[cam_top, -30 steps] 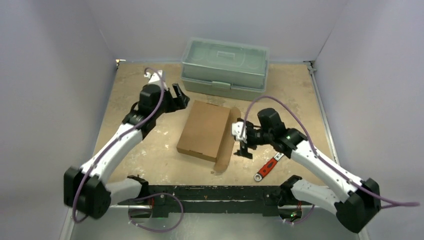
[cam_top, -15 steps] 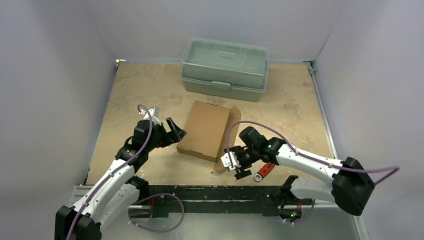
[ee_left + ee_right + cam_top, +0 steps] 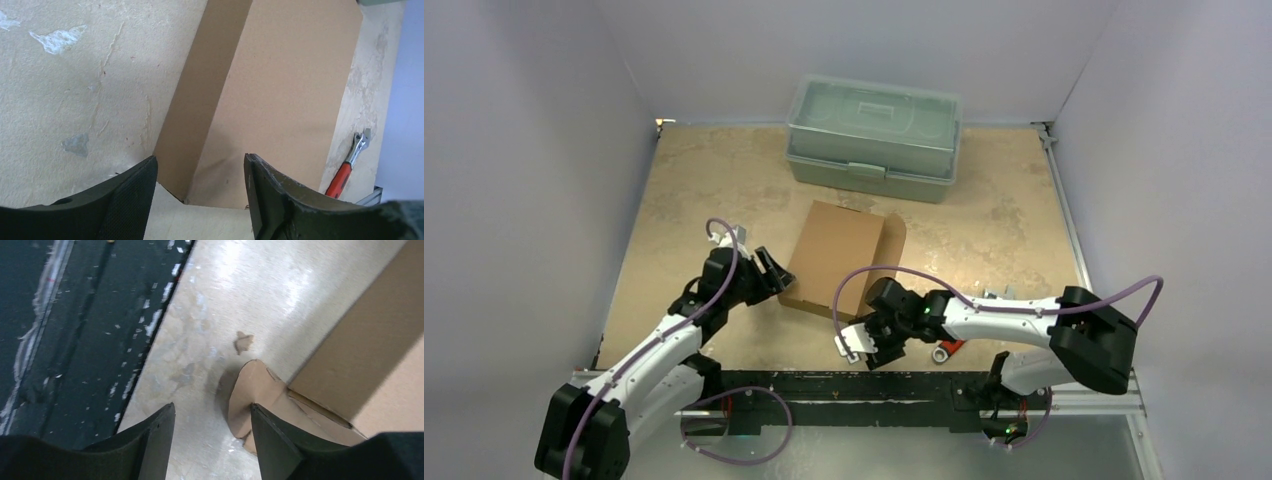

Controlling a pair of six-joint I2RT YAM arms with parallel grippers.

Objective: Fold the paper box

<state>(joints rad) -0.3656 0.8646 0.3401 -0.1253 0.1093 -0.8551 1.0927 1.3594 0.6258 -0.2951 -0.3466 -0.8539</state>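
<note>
The paper box (image 3: 834,255) is brown cardboard lying closed and flat mid-table, with a long flap (image 3: 886,262) standing open along its right side. My left gripper (image 3: 774,272) is open and empty at the box's near left corner. In the left wrist view the box corner (image 3: 187,192) lies between my open fingers, with the gripper (image 3: 199,162) just short of it. My right gripper (image 3: 864,345) is open and empty near the table's front edge. In the right wrist view the gripper (image 3: 212,410) is beside the flap's rounded end (image 3: 255,390).
A grey-green plastic toolbox (image 3: 874,135) stands at the back. A red-handled wrench (image 3: 949,348) lies near the front right, mostly under my right arm; it also shows in the left wrist view (image 3: 345,170). A black rail (image 3: 75,340) runs along the table's front edge.
My left gripper came from the back left down to the box's near left corner. My right gripper swept from the flap's right side down to its near end by the front edge.
</note>
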